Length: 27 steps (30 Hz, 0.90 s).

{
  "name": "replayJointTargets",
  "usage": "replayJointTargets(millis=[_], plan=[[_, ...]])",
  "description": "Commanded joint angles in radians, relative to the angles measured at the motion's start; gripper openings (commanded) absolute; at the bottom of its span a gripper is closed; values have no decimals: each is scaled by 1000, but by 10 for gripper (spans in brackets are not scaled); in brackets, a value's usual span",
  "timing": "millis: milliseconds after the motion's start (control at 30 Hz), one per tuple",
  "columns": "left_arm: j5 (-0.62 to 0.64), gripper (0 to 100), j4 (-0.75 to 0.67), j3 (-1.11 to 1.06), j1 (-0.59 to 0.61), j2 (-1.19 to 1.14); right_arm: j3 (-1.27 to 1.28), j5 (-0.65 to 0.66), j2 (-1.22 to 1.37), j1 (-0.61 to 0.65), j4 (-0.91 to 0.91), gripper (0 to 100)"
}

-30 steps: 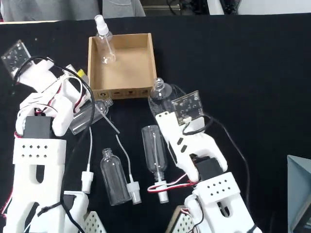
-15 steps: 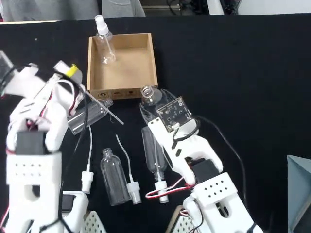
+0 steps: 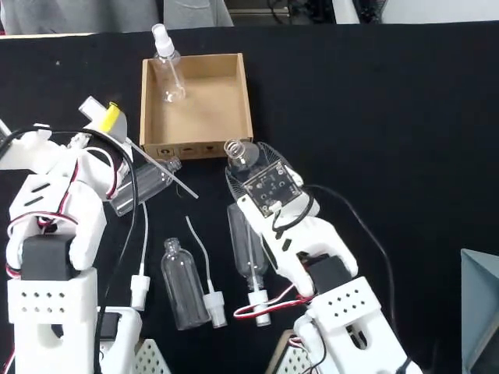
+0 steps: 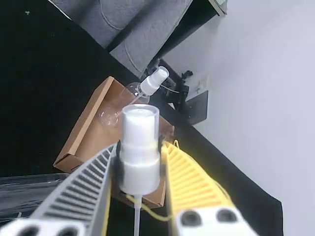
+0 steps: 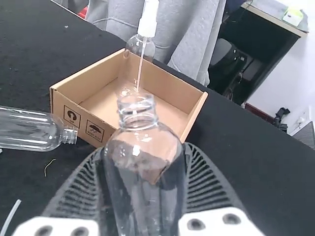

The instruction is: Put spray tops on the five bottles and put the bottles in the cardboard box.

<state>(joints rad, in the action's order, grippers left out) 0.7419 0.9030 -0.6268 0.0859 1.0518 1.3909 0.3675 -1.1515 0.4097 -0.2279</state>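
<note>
Cardboard, plain brown with low straight walls, makes the square box (image 3: 196, 148), which sits toward the far side of the black table (image 3: 374, 101) with its near wall just beyond both arms. A finished bottle (image 3: 169, 78) of clear plastic with a white sprayer fitted leans in the box's far left corner, its head poking over the rim. Most of the box's flat floor shows beside it. A wide stretch of black table runs from the right of the box to the edge.

The left gripper (image 4: 141, 156) is clenched on a white spray top (image 4: 140, 123), round and stepped, held just left of the box. Its thin dip tube (image 3: 168, 175) slants past the neck of a side-lying bottle (image 3: 140, 185) beside that arm. The right gripper (image 5: 143, 152) grasps an open bottle (image 5: 140, 115) upright — clear, round-shouldered, with a threaded neck — just before the box's near wall, by its right corner.

Nearer the arms' bases the table is crowded. A middle bottle (image 3: 183, 284) lies uncapped, with one loose sprayer (image 3: 139, 290) on its left and another sprayer (image 3: 214, 302) on its right, each trailing a curved tube. A fourth bottle (image 3: 248, 234) lies against the right arm with a white top (image 3: 261, 305) at its mouth — whether that top is screwed on I cannot tell.
</note>
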Motion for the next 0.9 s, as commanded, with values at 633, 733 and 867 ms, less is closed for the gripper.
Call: replayJointTargets(millis=[633, 733, 867], plan=[[98, 28, -26, 27, 102, 26, 47, 219, -41, 192, 26, 11], [98, 28, -26, 27, 102, 26, 47, 249, -41, 207, 26, 11], [98, 28, -26, 25, 102, 26, 47, 250, -41, 210, 26, 11]])
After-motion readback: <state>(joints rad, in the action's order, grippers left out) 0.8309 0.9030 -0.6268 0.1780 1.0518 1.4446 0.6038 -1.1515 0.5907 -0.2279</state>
